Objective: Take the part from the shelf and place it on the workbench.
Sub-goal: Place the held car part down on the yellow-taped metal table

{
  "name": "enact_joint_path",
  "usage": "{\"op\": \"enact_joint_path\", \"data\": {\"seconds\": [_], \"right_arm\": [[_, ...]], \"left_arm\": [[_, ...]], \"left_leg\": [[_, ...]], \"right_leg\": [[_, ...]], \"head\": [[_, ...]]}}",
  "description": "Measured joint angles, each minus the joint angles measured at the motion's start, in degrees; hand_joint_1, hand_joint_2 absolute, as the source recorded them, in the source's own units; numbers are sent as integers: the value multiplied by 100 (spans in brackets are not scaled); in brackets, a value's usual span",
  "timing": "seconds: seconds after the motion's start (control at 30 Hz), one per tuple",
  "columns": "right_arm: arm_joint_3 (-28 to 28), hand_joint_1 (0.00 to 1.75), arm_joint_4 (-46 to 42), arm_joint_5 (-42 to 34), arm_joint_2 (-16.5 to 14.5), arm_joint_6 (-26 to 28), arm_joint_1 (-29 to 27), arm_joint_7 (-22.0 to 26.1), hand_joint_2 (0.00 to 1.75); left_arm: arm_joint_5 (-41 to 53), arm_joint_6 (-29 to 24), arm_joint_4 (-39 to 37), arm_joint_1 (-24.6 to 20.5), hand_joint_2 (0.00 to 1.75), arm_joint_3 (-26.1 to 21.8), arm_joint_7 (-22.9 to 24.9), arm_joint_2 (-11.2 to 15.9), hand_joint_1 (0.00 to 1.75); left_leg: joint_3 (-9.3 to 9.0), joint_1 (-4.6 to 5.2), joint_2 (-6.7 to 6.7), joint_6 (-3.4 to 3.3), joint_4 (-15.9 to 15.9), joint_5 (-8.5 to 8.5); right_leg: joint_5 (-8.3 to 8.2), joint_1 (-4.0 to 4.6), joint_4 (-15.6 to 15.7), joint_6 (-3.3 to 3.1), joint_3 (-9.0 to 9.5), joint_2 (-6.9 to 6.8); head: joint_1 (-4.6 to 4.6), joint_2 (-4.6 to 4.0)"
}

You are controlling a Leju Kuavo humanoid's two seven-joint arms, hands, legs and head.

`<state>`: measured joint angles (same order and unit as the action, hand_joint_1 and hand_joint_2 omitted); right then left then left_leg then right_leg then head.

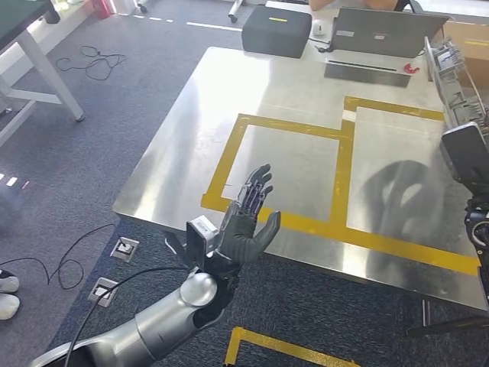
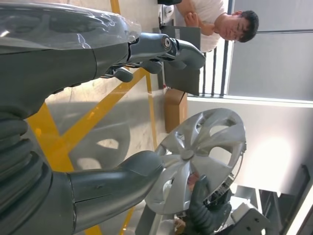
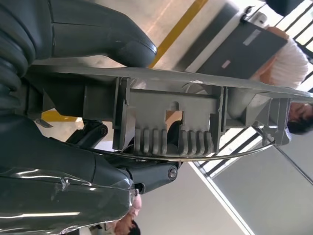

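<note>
The part is a silver wheel cover (image 2: 201, 156) with curved spokes; I see it edge-on above the workbench's right end (image 1: 455, 84). My right hand (image 2: 201, 210) grips it by the rim, thumb on one face (image 3: 103, 34) and fingers behind the ribbed back (image 3: 166, 122). The cover hangs above the steel workbench (image 1: 190, 145), over the right of two areas marked in yellow tape, where its shadow falls. My left hand (image 1: 247, 222) is raised over the front edge of the bench, upright, fingers spread, holding nothing.
A dark case (image 1: 276, 30), a laptop (image 1: 383, 32) and a small red object (image 1: 410, 69) lie at the far end of the bench, where a person (image 2: 221, 24) sits. Cables (image 1: 92, 61) and floor sockets (image 1: 124, 248) are on the carpet to the left.
</note>
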<state>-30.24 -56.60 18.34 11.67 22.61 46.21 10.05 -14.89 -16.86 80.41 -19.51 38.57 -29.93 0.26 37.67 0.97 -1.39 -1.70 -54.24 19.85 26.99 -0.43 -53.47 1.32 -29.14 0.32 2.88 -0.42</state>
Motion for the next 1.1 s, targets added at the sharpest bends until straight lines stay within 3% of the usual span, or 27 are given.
{"op": "enact_joint_path", "data": {"seconds": [0.17,0.5,0.73,0.87,0.93,1.0,1.07,1.1], "right_arm": [[-86,175,429,466,0,125,88,-172,175],[-205,175,889,639,0,168,157,-235,175],[-340,175,1179,1829,3,230,255,-669,175],[-413,0,1341,2263,13,205,355,-824,0],[-466,0,1427,2400,15,194,430,-861,0],[-503,0,1491,2448,15,188,471,-856,0],[-532,0,1550,2471,15,189,476,-839,0],[-544,0,1576,2479,15,189,478,-828,0]], "left_arm": [[-37,-1,-37,0,175,-6,-60,7,0],[-36,2,-91,0,175,-10,-66,18,0],[-11,3,-98,-1,175,-10,-76,18,0],[-77,8,-101,0,175,-15,-85,20,0],[-101,9,-107,2,87,-20,-121,25,0],[-127,8,-109,8,87,-22,-166,32,0],[-161,-1,-109,16,175,-30,-184,37,0],[-170,-7,-109,19,175,-35,-185,38,0]], "left_leg": [[0,0,0,0,5,0],[-3,-1,3,4,10,-3],[-3,-1,3,6,10,-4],[-5,-1,4,6,10,-5],[-7,-2,4,6,10,-5],[-11,-3,4,7,10,-5],[-12,-3,3,7,10,-5],[-13,-3,3,7,10,-5]], "right_leg": [[1,0,0,0,-3,0],[0,0,0,0,-5,3],[0,0,0,0,-6,4],[0,0,0,0,-5,4],[0,0,0,0,-3,5],[0,1,0,0,0,6],[0,2,0,0,2,4],[0,2,0,0,3,4]], "head": [[0,0],[-1,0],[-1,0],[-1,0],[0,0],[1,0],[0,0],[2,0]]}}
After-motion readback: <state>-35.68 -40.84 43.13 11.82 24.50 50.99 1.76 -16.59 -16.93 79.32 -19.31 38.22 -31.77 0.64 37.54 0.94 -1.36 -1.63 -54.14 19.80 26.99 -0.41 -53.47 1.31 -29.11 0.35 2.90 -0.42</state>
